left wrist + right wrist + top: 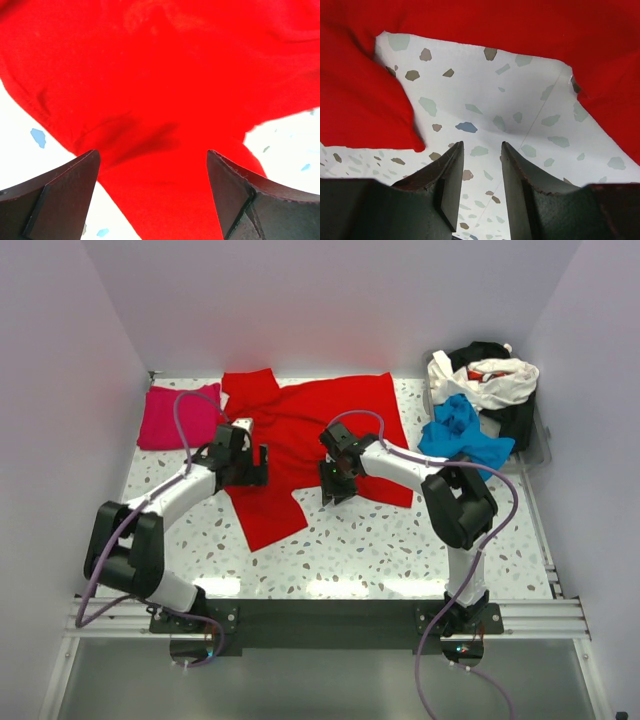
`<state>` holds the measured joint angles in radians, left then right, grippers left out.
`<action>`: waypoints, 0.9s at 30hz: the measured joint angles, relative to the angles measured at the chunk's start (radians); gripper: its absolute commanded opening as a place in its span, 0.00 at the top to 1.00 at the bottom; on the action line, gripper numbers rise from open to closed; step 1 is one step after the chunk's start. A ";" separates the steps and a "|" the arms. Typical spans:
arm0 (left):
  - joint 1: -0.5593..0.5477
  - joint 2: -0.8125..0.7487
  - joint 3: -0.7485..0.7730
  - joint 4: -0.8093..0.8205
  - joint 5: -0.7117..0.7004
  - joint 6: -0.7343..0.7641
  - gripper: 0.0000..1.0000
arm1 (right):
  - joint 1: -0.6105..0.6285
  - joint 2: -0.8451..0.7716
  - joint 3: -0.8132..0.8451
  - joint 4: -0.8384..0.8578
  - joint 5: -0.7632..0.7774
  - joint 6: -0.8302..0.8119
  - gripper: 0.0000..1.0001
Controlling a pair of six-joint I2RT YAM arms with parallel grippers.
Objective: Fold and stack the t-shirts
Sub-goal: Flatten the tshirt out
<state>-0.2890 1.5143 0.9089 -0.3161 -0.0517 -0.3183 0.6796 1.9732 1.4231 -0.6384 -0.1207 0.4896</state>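
A large red t-shirt (310, 415) lies spread across the middle rear of the speckled table (380, 540), with a flap reaching toward the front. My left gripper (255, 465) hovers over its left part. In the left wrist view this gripper (152, 155) stands wide open, with red cloth (165, 75) under and between the fingers, ungripped. My right gripper (335, 485) is at the shirt's front edge. The right wrist view shows it (482, 145) open over bare table, red cloth (365, 100) lying beyond both sides. A folded magenta-pink t-shirt (178, 418) sits at the rear left.
At the rear right lies a heap of blue (462, 435), white (490, 380) and black (480, 352) t-shirts. Pale walls close in the table on the left, rear and right. A metal rail (330, 610) runs along the near edge by the arm bases.
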 measured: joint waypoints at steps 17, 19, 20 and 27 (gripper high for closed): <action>-0.231 -0.321 -0.171 -0.384 -0.129 -0.274 0.24 | -0.095 -0.013 -0.014 0.027 -0.008 0.019 0.55; -0.240 -0.316 -0.171 -0.400 -0.134 -0.300 0.24 | -0.100 -0.013 -0.025 0.034 -0.013 0.024 0.55; -0.244 -0.310 -0.171 -0.408 -0.135 -0.314 0.24 | -0.101 -0.014 -0.031 0.036 -0.016 0.027 0.55; -0.275 -0.280 -0.196 -0.412 -0.128 -0.378 0.26 | -0.112 -0.047 -0.083 0.056 -0.032 0.042 0.54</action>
<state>-0.5644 1.2346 0.7128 -0.7280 -0.1795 -0.6968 0.5678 1.9266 1.3399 -0.5819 -0.1528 0.5316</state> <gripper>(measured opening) 0.744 0.452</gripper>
